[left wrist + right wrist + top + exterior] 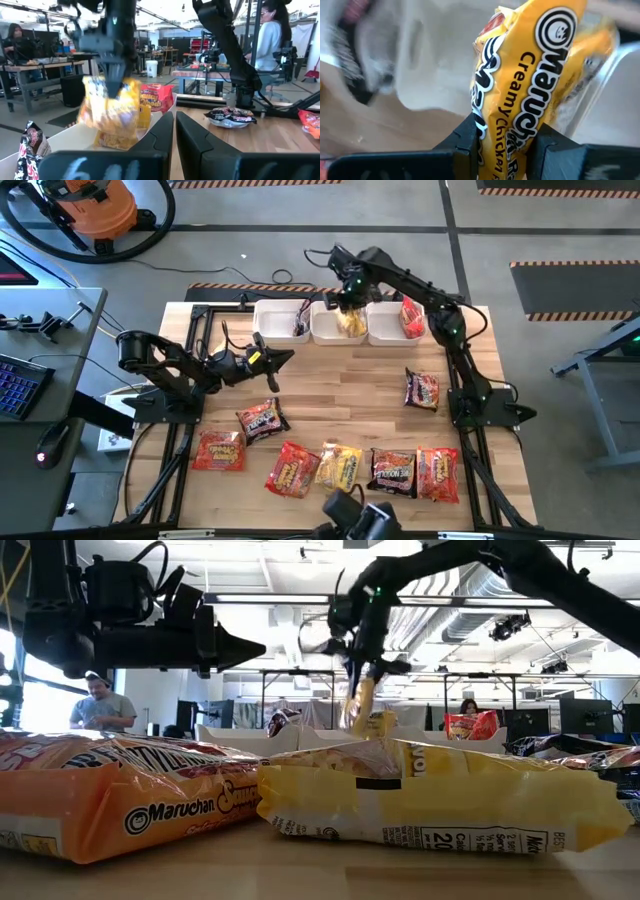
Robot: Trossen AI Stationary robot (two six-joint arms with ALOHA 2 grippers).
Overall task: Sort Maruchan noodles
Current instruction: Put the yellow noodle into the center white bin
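Your right claw (349,308) sits at the upper middle of the high view, over the middle of three white bins (338,332), and it is clamped on a yellow packet (530,85) that hangs from its fingers above that bin. In the right wrist view you can read "Maruchan" and "Creamy Chicken" on that packet.

Your left claw (283,358) is at centre left of the high view, raised over the bench (330,405), with its fingers closed together and nothing between them.

Count the bins left to right in the high view: the left one holds one dark packet (300,330), the middle one shows yellow under the hanging packet, and the right one holds one red packet (411,318).

On the bench you have seven loose packets. One dark packet (422,390) lies alone at centre right. Another dark one (262,420) lies at lower left, with a red one (219,450) beside it. Along the lower edge run a red packet (292,472), a yellow one (339,466), a dark one (393,472) and a red one (437,473).

In the low view the nearest orange-red packet (120,802) reads "Maruchan"; the yellow one beside it (440,802) has print too small to read.
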